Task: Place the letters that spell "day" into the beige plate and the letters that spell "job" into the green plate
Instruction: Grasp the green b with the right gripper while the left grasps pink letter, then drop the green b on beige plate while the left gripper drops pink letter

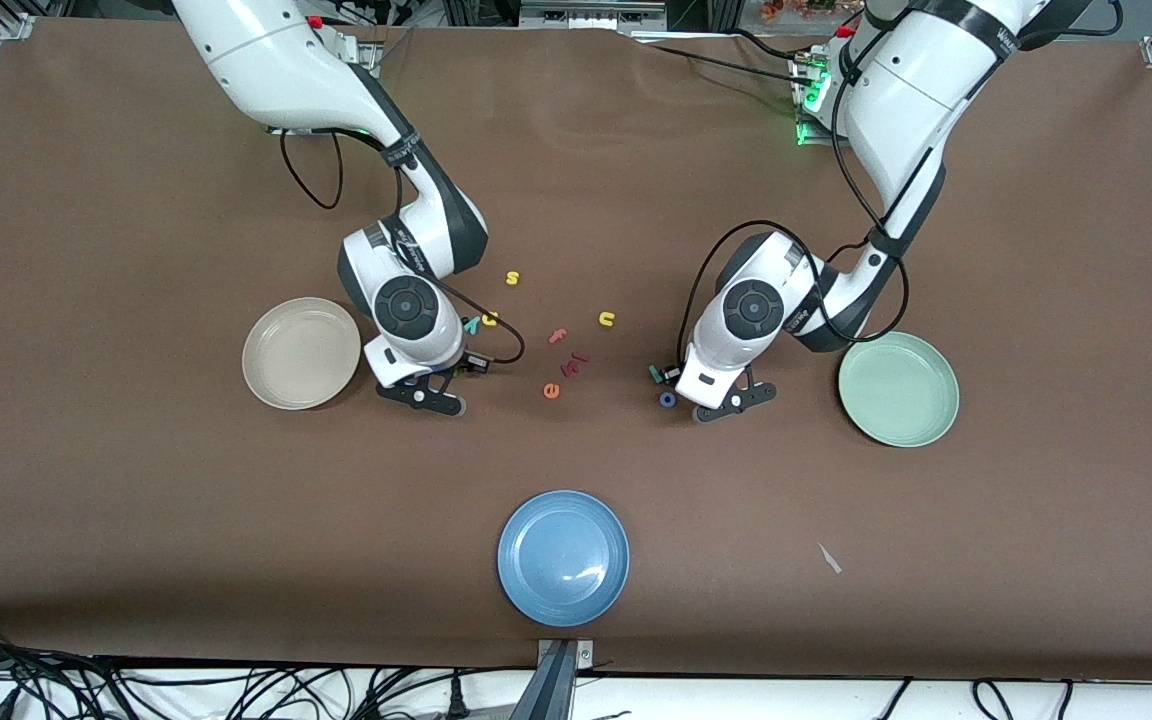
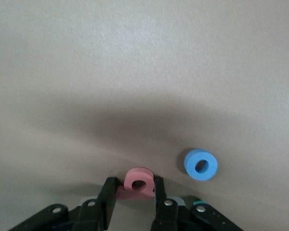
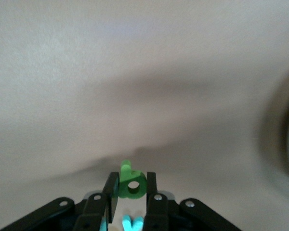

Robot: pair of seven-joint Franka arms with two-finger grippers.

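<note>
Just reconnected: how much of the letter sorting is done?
Nothing placed: beige plate and green plate lie empty. Right gripper is shut on the green d; left gripper closes around the pink b. Blue o and others remain.

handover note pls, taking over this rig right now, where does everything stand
Left hand: low at the table near the green plate, closed on the pink-red b.
Right hand: low beside the beige plate, shut on the green d.
Blue o and teal j lie by the left hand; teal y and yellow a by the right arm.
Done: nothing; neither plate holds a letter.
Left: all the letters.
</note>
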